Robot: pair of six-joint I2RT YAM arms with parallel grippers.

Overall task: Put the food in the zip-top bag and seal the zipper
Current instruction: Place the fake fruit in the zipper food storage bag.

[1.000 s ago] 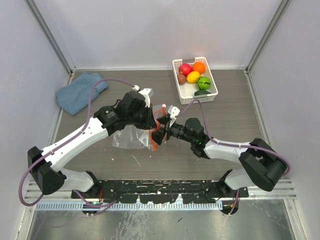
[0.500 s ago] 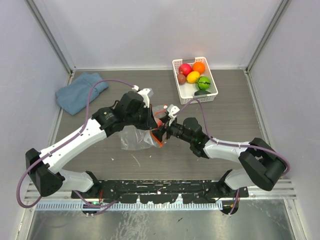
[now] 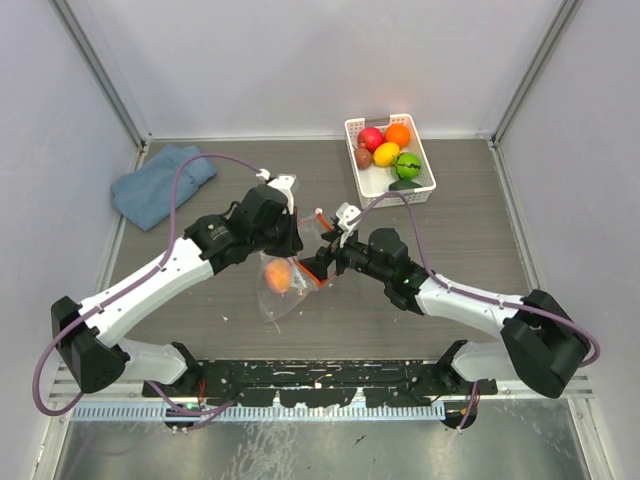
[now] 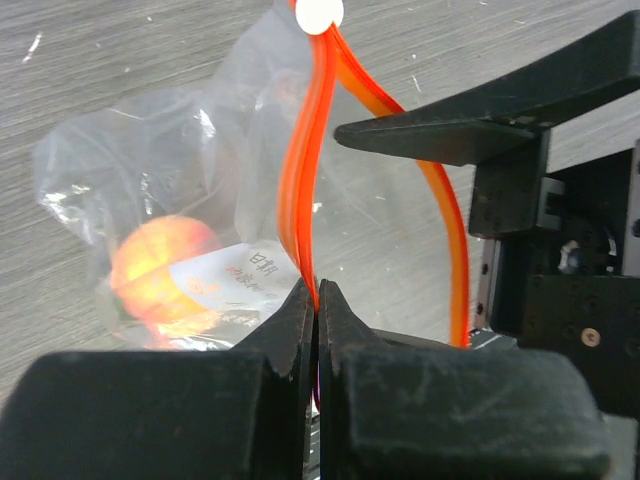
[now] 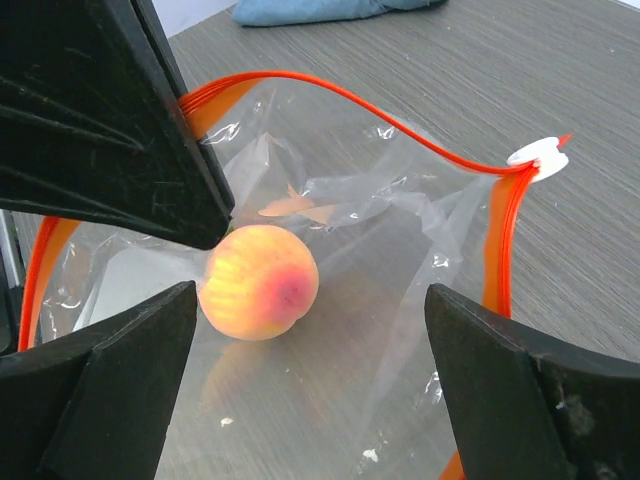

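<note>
The clear zip-top bag (image 3: 283,292) hangs from my left gripper (image 3: 287,243), which is shut on the red-orange zipper (image 4: 300,180) near its middle; in the left wrist view (image 4: 316,290) the jaws pinch one side of the strip. The bag's mouth is held open. The pink-orange peach (image 3: 279,275) lies inside the bag, also in the right wrist view (image 5: 258,282). My right gripper (image 3: 322,262) is open and empty at the mouth (image 5: 310,300). The white slider (image 5: 537,153) sits at the zipper's end. Red (image 3: 371,139), orange (image 3: 398,134), yellow (image 3: 386,154), green (image 3: 407,164) and brown (image 3: 363,157) fruits are in the basket.
The white lattice basket (image 3: 395,198) stands at the back right. A blue folded cloth (image 3: 160,185) lies at the back left. Grey walls close in the table on three sides.
The peach now lies in the bag; it was partly visible between the grippers at the mouth before. My right gripper is still at the mouth and is open. The bag has shifted and hangs lower.
</note>
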